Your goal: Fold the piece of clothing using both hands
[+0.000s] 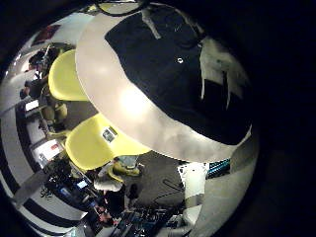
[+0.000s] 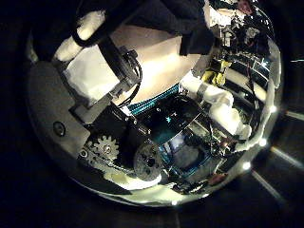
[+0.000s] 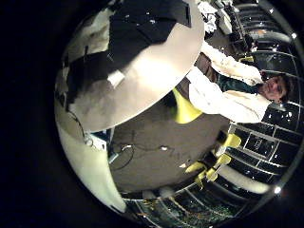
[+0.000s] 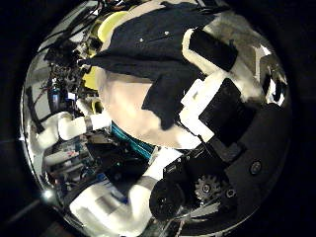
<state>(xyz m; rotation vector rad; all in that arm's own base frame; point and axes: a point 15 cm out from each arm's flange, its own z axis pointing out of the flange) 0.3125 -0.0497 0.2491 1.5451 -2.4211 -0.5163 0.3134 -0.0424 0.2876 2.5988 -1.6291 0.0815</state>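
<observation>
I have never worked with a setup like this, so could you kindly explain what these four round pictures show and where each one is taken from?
All four come from very wide-angle cameras set in the palms of two robot hands, two cameras per hand, one by the thumb and one by the little finger. There is no outside view here, so each looks out from a palm. The hands are above a round table on which a dark piece of clothing lies spread out. The blocky black and white parts with gears are the right hand and left hand themselves, seen close up. Nothing looks gripped yet, though I cannot tell how the fingers are set. Yellow chairs stand beside the table.
</observation>
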